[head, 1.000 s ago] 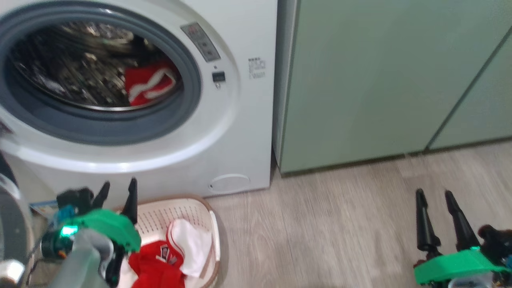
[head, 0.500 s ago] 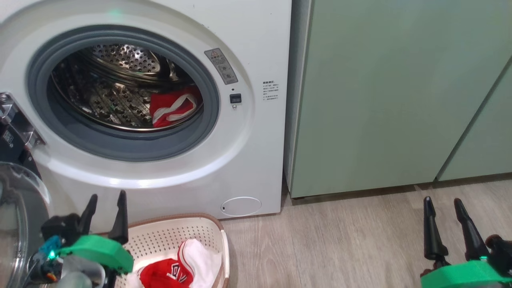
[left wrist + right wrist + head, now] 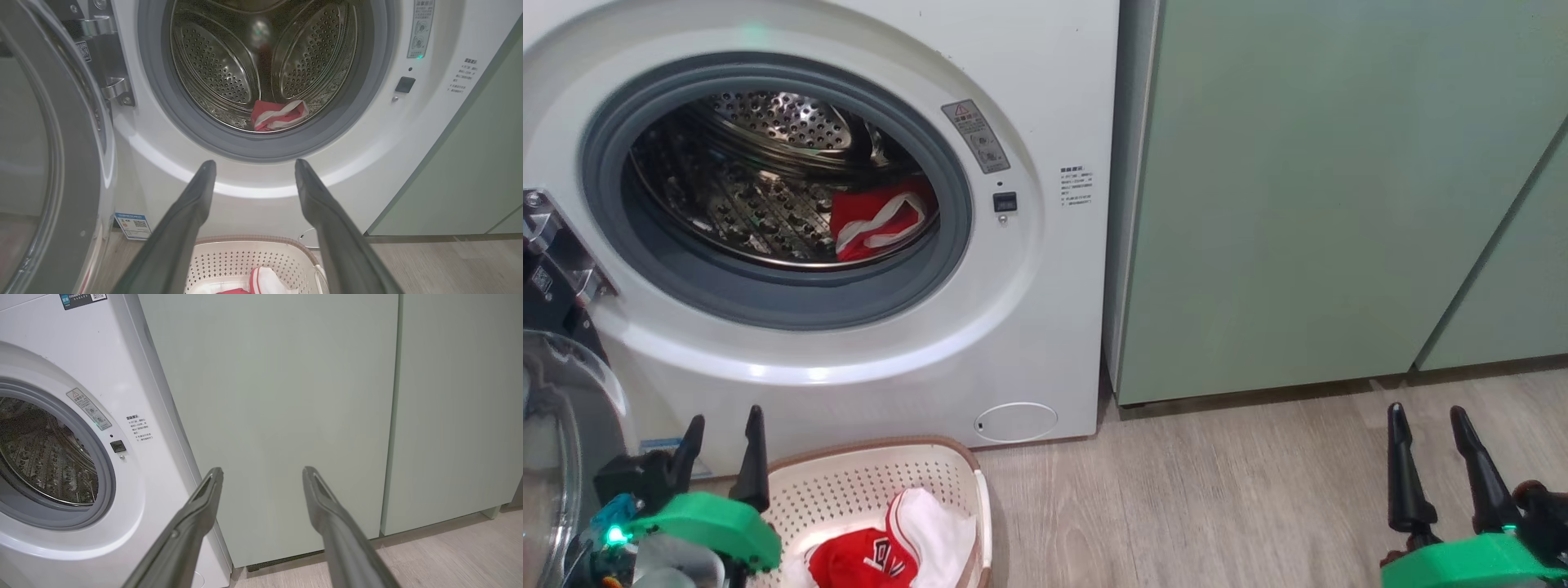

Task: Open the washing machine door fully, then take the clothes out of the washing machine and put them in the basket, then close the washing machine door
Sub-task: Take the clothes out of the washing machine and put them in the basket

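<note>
While the washing machine door (image 3: 53,171) stands swung open at the left of the washing machine (image 3: 1045,343), one red garment (image 3: 878,229) lies in the drum (image 3: 735,204), at its right edge — more clothes (image 3: 874,555) lie in the basket (image 3: 882,482) below. The left gripper (image 3: 725,416) hovers spread by the basket's left rim; the right gripper (image 3: 1426,410), also spread and empty, faces the green cabinet (image 3: 1298,204).

The head camera has swung, so the whole picture is shifted. The left gripper (image 3: 726,413) has drawn back from over the basket (image 3: 874,482) to just left of its rim, uncovering a blue label (image 3: 660,446) there.
</note>
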Robot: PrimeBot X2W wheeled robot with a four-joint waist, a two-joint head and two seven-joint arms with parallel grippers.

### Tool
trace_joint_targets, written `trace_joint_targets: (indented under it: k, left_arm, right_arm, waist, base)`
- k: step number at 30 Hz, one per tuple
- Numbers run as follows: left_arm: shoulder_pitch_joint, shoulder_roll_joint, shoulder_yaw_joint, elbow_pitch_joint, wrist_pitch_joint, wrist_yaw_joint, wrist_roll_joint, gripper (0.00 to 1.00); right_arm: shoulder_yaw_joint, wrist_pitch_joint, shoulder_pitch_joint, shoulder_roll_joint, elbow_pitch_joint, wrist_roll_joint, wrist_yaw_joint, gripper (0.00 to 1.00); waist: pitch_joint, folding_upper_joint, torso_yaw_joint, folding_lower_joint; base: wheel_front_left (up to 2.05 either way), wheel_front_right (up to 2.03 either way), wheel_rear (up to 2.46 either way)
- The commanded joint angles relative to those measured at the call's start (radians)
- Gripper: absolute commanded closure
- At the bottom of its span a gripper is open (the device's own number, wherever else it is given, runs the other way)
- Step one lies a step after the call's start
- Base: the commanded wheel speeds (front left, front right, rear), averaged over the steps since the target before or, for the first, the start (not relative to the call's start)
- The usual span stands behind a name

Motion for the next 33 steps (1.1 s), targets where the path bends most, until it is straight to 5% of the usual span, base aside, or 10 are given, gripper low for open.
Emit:
trace_joint_targets:
  k: [1,33]
  left_arm:
    - [-0.064,0.022,0.04,-0.024,-0.01,-0.005,0.013,0.0]
    - [-0.075,-0.01,-0.024,-0.012,-0.01,-0.006,0.038,0.0]
  right_arm:
    - [0.022,-0.009,-0.017,-0.007,-0.033,-0.007,-0.001,0.0]
    - [0.072,-0.009,-0.042,-0.033,0.0,0.008,-0.001,0.0]
  waist:
    - [0.001,-0.0001,0.0,0.0]
    - [0.018,-0.0001,0.038,0.0]
  base:
    - [0.0,0.0,0.0]
    - [0.0,0.0,0.0]
